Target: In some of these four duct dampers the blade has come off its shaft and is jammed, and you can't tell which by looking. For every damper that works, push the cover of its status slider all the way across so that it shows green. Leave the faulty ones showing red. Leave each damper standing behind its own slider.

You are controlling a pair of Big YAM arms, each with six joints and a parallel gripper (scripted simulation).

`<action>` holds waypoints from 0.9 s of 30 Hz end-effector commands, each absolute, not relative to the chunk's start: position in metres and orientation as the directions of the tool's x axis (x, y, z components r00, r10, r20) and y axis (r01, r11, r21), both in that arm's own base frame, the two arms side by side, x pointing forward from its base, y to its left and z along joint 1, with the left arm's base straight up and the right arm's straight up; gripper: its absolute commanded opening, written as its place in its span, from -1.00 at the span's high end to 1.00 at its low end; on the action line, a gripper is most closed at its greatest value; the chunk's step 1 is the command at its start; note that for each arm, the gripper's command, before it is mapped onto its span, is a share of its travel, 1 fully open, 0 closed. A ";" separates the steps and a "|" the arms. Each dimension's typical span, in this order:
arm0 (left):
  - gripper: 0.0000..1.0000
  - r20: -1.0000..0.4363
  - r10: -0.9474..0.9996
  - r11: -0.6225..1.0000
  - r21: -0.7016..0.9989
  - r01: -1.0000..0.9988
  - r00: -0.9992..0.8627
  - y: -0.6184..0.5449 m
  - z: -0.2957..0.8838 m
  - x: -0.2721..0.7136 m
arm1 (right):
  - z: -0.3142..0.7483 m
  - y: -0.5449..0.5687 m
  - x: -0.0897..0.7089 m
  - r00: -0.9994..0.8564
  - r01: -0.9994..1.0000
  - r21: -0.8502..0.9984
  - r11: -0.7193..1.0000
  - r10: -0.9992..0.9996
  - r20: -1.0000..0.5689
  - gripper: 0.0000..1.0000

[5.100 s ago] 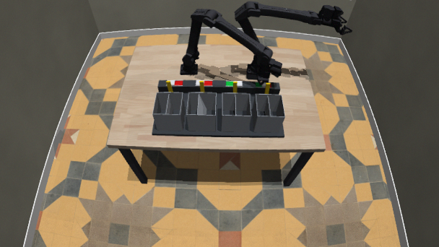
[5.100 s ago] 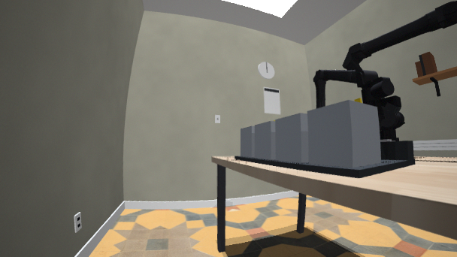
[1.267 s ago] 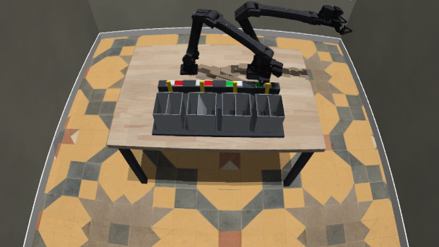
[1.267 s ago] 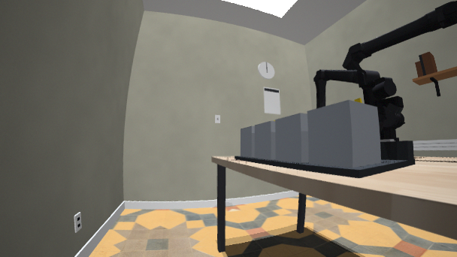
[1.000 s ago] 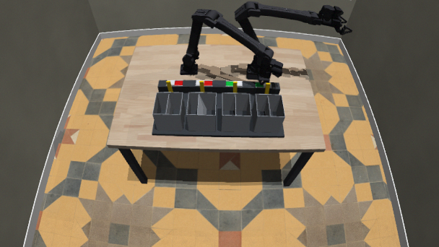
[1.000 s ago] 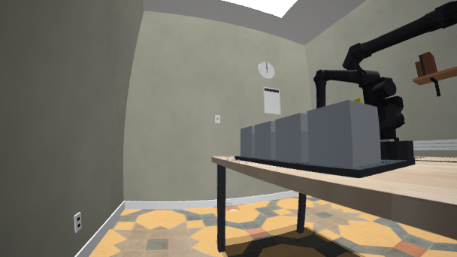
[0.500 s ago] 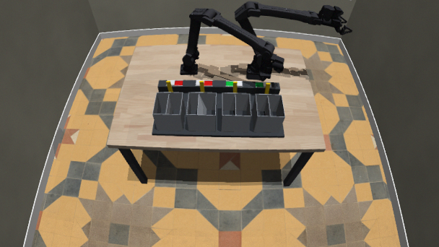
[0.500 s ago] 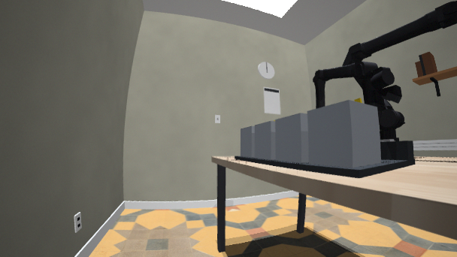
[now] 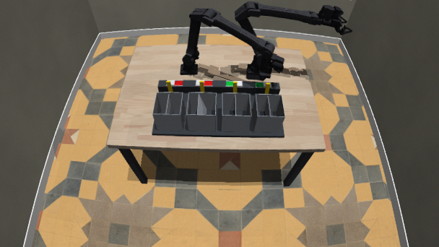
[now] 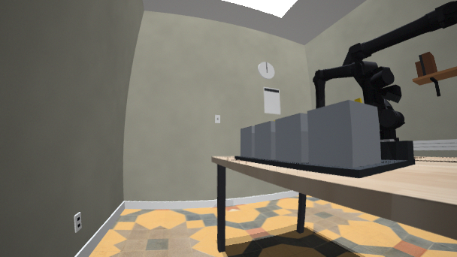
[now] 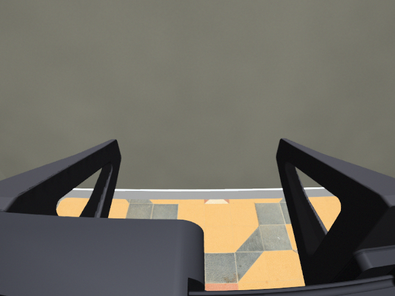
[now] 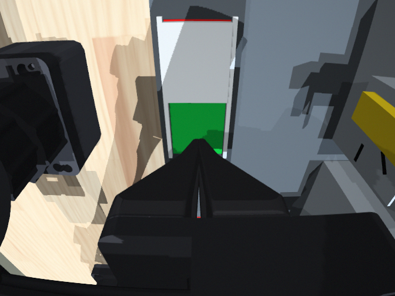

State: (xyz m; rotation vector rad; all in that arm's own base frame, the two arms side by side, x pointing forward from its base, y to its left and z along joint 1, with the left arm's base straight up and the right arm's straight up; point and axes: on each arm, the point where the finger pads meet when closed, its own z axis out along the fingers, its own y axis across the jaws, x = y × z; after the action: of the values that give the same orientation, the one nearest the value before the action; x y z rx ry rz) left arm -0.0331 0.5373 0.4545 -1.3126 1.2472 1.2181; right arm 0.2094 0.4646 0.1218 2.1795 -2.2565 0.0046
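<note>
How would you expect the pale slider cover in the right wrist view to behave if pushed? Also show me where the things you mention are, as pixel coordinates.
The slider cover [image 12: 199, 63] looks like a flat, rigid plate, so it would probably not flex. Side rails [image 12: 230, 127] flank it, so it should slide straight rather than roll or tip. Its smooth top shows no raised grip, so closed jaws might slip across it.
</note>
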 end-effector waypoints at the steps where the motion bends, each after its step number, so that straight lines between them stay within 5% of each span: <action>1: -1.00 -1.000 0.000 -0.053 0.000 -0.999 0.000 0.544 0.501 -0.029 | 0.140 0.480 0.217 -0.028 -0.999 -0.018 0.028 -0.999 -0.040 1.00; 27: -1.00 -1.000 0.000 -0.053 0.000 -0.999 0.000 0.544 0.501 -0.029 | 0.265 0.476 0.215 -0.027 -0.999 -0.029 0.029 -0.997 -0.067 1.00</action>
State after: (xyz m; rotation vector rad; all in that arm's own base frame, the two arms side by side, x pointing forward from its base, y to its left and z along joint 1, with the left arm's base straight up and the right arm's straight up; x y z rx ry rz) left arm -0.0331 0.5373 0.4545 -1.3126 1.2472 1.2181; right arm 0.2107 0.4675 0.2202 2.1860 -2.2626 -0.0010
